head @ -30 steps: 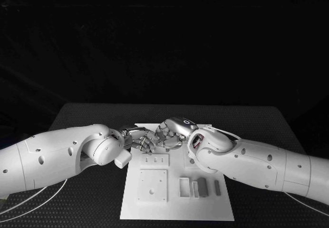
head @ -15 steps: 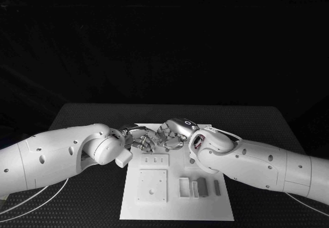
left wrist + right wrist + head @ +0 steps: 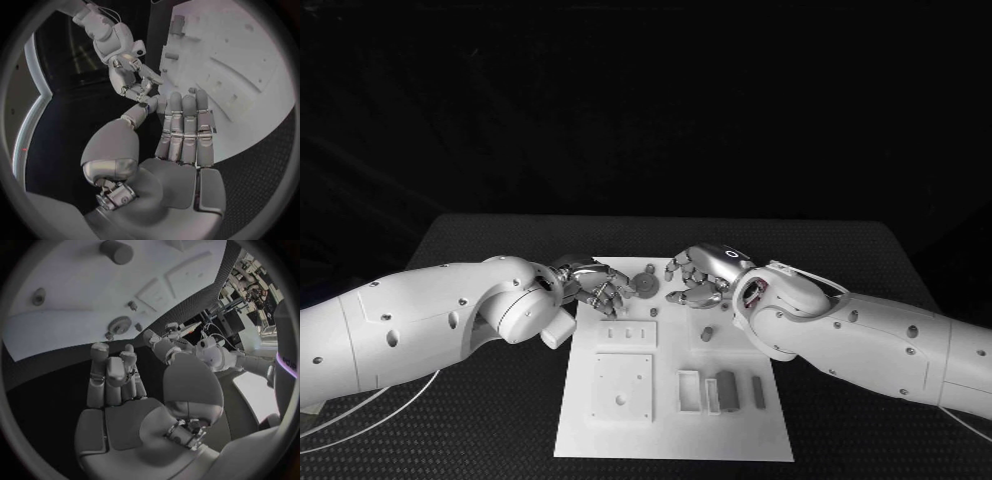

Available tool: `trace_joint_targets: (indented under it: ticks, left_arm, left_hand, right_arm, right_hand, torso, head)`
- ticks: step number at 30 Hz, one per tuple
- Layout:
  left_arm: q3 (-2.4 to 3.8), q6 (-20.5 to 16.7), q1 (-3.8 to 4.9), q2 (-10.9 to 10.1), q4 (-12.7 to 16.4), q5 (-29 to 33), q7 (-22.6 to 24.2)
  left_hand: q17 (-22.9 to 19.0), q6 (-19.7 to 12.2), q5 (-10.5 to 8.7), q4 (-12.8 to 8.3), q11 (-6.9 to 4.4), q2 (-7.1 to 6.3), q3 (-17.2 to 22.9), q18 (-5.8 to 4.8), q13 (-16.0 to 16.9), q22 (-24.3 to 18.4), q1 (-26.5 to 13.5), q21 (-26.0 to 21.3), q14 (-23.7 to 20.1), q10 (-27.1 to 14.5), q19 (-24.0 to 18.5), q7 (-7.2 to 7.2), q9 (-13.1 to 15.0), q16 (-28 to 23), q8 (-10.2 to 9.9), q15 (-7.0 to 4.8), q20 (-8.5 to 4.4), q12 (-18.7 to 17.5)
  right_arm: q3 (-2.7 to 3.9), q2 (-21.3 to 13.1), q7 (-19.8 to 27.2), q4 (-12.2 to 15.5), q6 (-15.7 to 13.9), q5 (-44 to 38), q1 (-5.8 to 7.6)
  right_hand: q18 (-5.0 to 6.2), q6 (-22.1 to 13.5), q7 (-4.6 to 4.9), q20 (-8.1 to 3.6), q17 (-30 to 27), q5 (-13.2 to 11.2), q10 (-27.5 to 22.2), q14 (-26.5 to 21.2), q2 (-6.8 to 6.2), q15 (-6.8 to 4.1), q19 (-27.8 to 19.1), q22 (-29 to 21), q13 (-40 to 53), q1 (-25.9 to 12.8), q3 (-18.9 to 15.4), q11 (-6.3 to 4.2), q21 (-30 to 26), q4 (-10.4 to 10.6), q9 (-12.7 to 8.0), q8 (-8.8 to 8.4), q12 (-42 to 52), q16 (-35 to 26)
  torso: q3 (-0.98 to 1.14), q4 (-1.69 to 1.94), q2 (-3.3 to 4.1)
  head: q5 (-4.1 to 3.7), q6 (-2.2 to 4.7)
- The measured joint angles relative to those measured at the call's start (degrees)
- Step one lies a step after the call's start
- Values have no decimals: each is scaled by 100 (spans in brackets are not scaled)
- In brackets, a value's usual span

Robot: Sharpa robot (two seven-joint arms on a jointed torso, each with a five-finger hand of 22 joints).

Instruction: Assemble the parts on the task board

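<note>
Left hand point(image 3: 596, 287) sits over the far left part of the task board point(image 3: 668, 430), fingers loosely curled, a small part held between thumb and index finger; in the left wrist view the same hand point(image 3: 181, 132) has its fingers straight, side by side, and a small part held against the thumb. Right hand point(image 3: 707, 275) is over the far right part of the board, well apart from the left hand, fingers spread and bent, holding nothing that can be seen. The right wrist view shows this hand point(image 3: 115, 385) with fingers partly folded toward the palm and no part between them.

Between the two hands, on the far end of the board, lies a round disc-shaped part point(image 3: 646, 284), grey in this light; it looks free of both hands. In the right wrist view the same disc point(image 3: 119, 325) lies flat on the white plate just beyond the fingertips. A small oval part point(image 3: 707, 334) lies on the board near the right wrist. Toward the near right end stands a dark upright block part point(image 3: 727, 387), next to a pale rectangular frame point(image 3: 689, 391) and a thin bar point(image 3: 759, 391).

On the left half of the board: a small raised plate with slots point(image 3: 627, 333), and nearer, a larger square plate point(image 3: 622, 388) with small holes. Black table point(image 3: 488, 240) under everything.
</note>
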Motion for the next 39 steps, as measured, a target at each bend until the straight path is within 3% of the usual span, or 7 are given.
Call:
trace_joint_targets:
  ticks: [7,13,21,24,29,33,39]
  left_arm:
    - [-2,-1,0,47,6,-623,-244]
    - [-39,11,2,124,-9,-938,-580]
    - [-151,15,5,269,-63,-1142,-1004]
    - [-257,-12,9,363,-107,-1199,-1210]
    - [-351,-53,3,506,-232,-1356,-1477]
    - [-362,-72,4,575,-289,-1620,-1584]
    - [-365,-77,5,629,-302,-2091,-1684]
  left_hand:
    - [-43,57,-25,24,-61,-45,24,-1,63,195,-58,129,115,83,117,-16,-1,200,0,-74,-75,204]
    - [-99,94,-67,24,-109,-25,24,-2,122,337,-201,193,179,149,194,-54,-1,378,0,-137,-132,372]
    - [-187,137,-90,41,-154,-24,38,-3,185,496,-247,277,265,213,299,-98,-1,578,0,-204,-195,554]
    - [-252,155,-110,41,-186,-5,38,-3,200,594,-280,334,326,248,348,-118,-1,691,0,-227,-242,650]
    - [-339,160,-133,18,-240,68,61,-4,240,754,-353,399,373,305,410,-130,-1,909,0,-270,-286,837]
    - [-410,141,-65,17,-389,99,61,-3,259,849,-384,444,465,471,470,-146,2,1054,13,-344,-328,967]
    - [-469,138,-33,8,-401,92,87,-3,259,894,-393,444,446,459,470,-148,2,1104,25,-325,-328,996]
  right_arm:
    - [157,-196,-1,-45,-61,32,52]
    - [217,-166,32,-474,-118,297,173]
    - [454,-101,83,-717,-155,638,260]
    - [526,-67,105,-803,-161,772,316]
    - [569,16,136,-930,-161,950,436]
    - [578,57,155,-950,-158,1027,455]
    - [584,133,169,-969,-151,1090,470]
  right_hand:
    - [-1,-45,25,16,0,0,0,0,96,0,-17,0,-9,96,-49,0,0,-144,-3,0,0,0]
    - [0,-43,28,16,0,0,0,0,164,0,-17,0,-16,164,-73,0,0,-247,-5,0,0,1]
    - [0,-32,41,36,-5,0,0,0,248,0,-36,0,-27,185,-104,0,0,-357,-12,1,0,1]
    - [0,-32,41,36,-5,0,0,0,271,0,-37,0,-29,161,-127,0,0,-380,-12,1,0,1]
    - [0,-31,41,36,-5,0,0,0,271,1,-37,0,-30,161,-144,0,0,-396,-18,1,0,1]
    - [1,-31,41,37,-5,0,0,0,293,0,-37,0,-34,140,-144,0,0,-396,-17,1,0,1]
    - [0,-29,40,37,-5,0,0,0,293,1,-37,0,-34,140,-144,0,0,-396,-17,1,0,1]
  torso:
    - [4,-4,0]
    - [11,0,-1]
    - [14,26,-4]
    - [20,32,-6]
    - [20,32,-7]
    - [16,30,-6]
    - [13,29,-4]
  head:
    - [15,-26]
    - [26,-47]
    - [50,-115]
    - [54,-141]
    - [62,-176]
    - [64,-198]
    - [60,-238]
